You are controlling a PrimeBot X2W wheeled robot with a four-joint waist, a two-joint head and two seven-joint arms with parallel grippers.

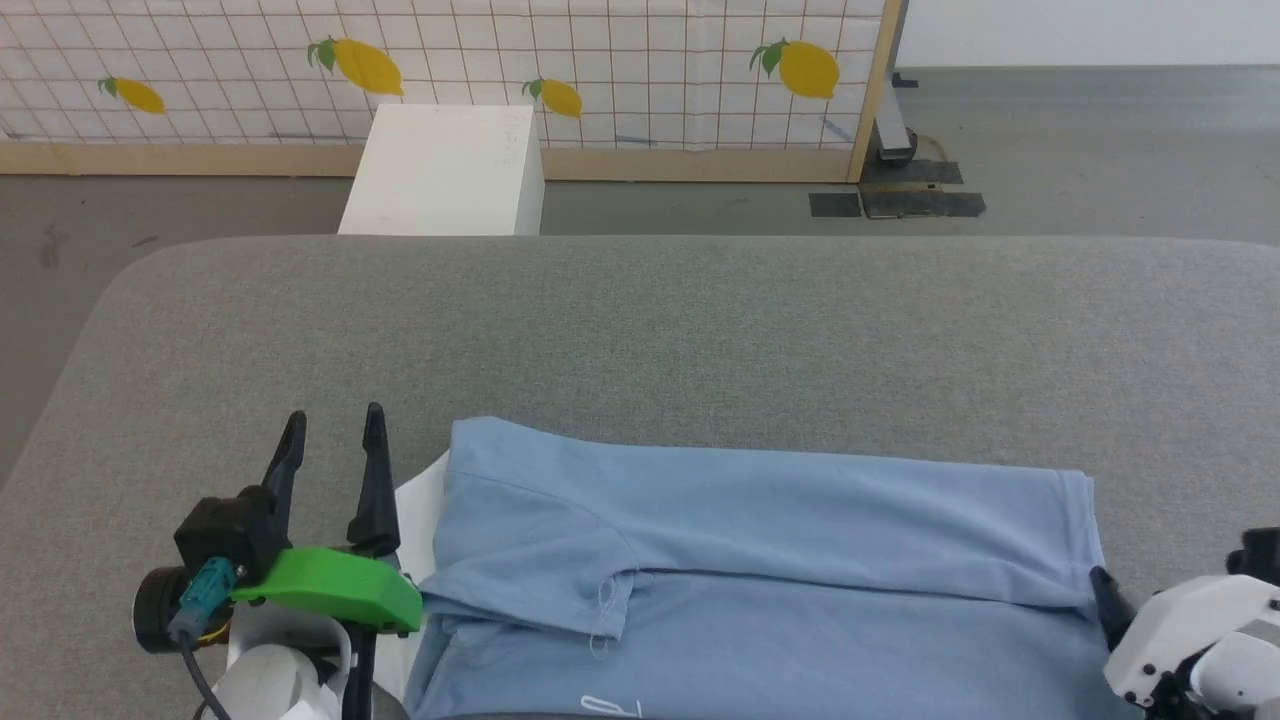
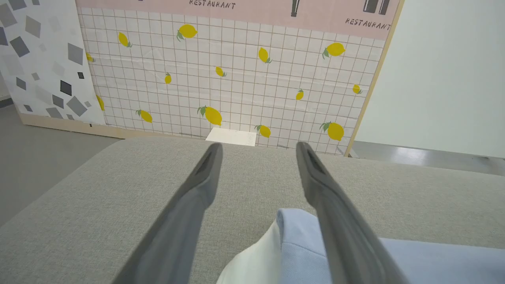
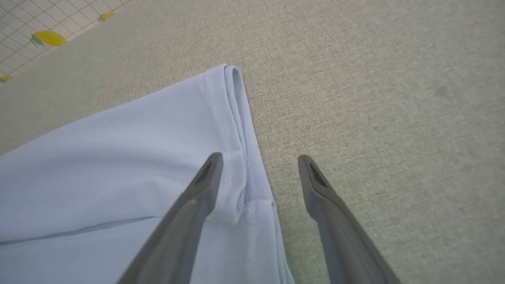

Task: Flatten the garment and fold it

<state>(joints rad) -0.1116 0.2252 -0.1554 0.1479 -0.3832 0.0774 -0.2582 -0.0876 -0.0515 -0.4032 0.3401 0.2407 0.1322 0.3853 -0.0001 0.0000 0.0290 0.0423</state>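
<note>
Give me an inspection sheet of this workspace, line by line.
Surface: grey fabric-covered table, rounded corners.
Job's things: blue shirt at the near edge, folded over lengthwise; white part showing at its left end.
Clutter: nothing seen.
Pincers: left pincer open, beside the shirt's left end; right pincer open, straddling its right hem.
Cables: black cable with a teal plug at the left wrist.
Surroundings: lemon-print panel, white box, grey floor.
</note>
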